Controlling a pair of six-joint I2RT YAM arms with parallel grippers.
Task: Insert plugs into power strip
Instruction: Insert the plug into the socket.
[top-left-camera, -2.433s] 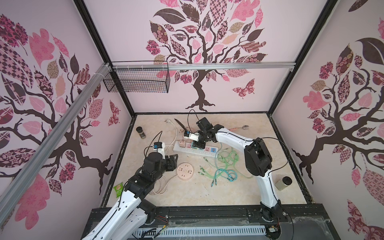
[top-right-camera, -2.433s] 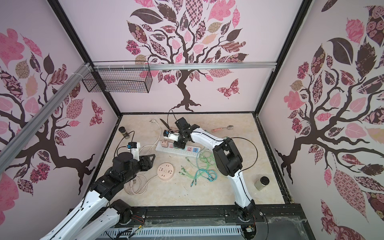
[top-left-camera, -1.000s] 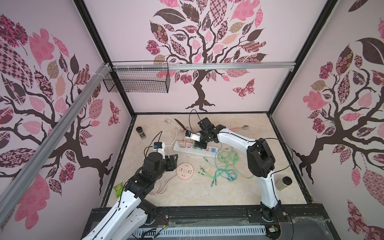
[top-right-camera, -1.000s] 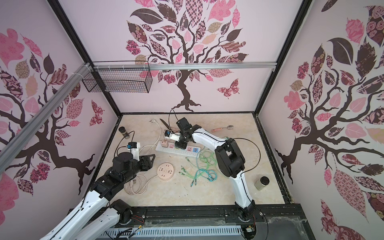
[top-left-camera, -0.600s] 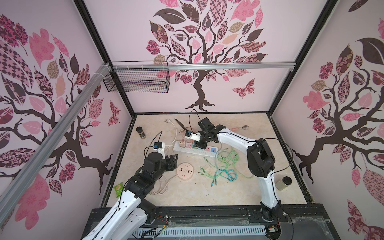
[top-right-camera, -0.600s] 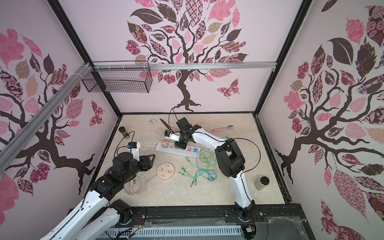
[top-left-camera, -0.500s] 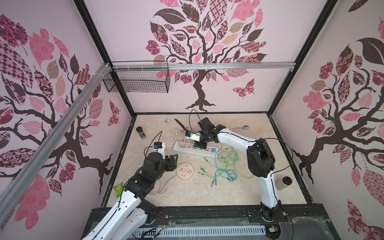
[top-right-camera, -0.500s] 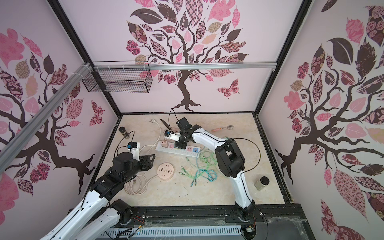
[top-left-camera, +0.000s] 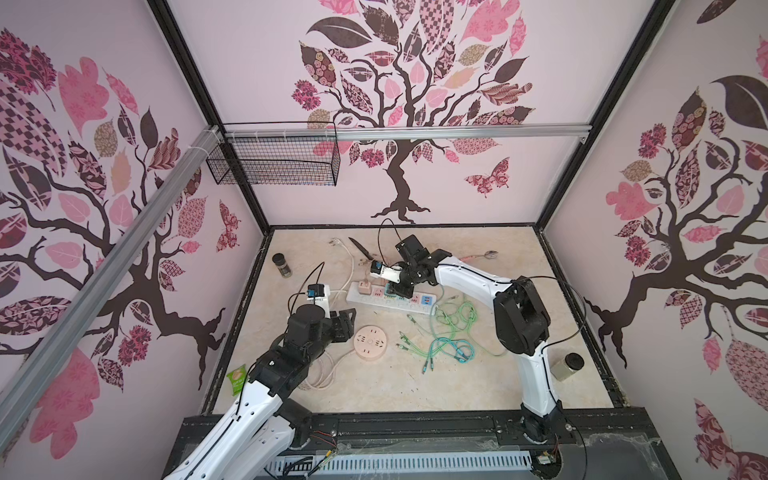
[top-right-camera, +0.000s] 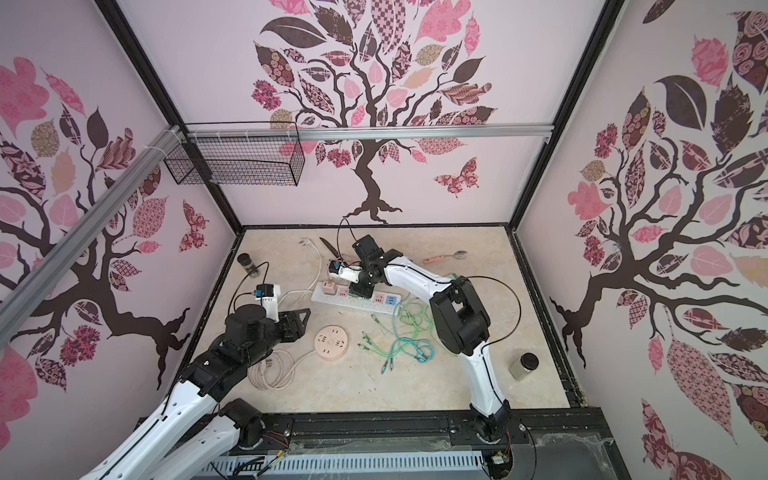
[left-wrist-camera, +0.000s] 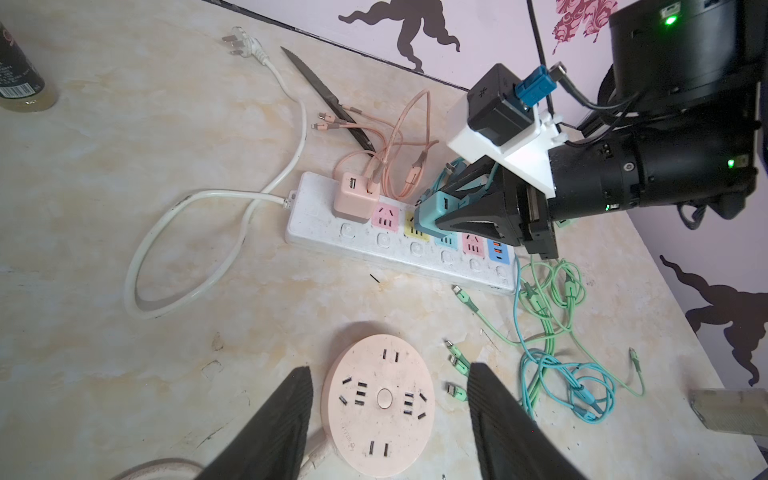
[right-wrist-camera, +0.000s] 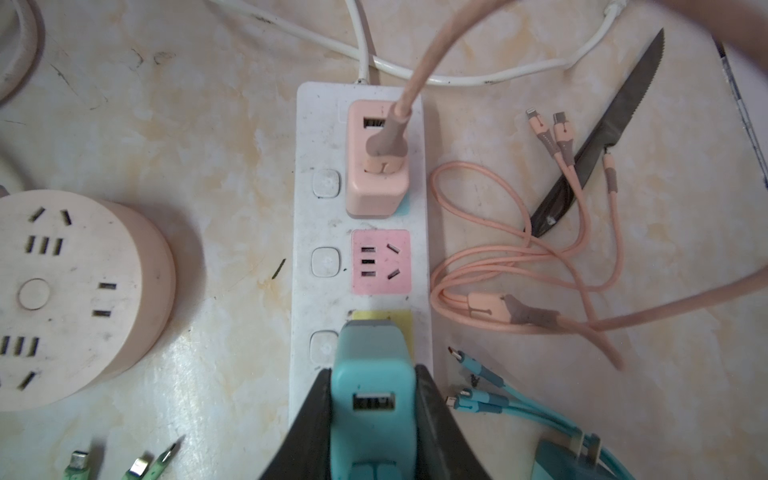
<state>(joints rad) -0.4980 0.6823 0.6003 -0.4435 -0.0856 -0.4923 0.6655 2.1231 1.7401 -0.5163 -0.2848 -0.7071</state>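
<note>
Over the last second nothing shifts; my right fingers (right-wrist-camera: 309, 424) stay clamped on the teal plug (right-wrist-camera: 372, 374), tilted over the yellow socket (right-wrist-camera: 403, 322) of the power strip (right-wrist-camera: 305, 232), at 3 o'clock from the seated peach plug (top-left-camera: 365, 287) in a top view; I judge insertion unfinished; left fingers (left-wrist-camera: 286, 415) gape half-wide, empty; no label is legible.

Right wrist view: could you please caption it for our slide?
Right gripper holds a teal plug at the power strip's yellow socket; a peach plug occupies the end socket.
</note>
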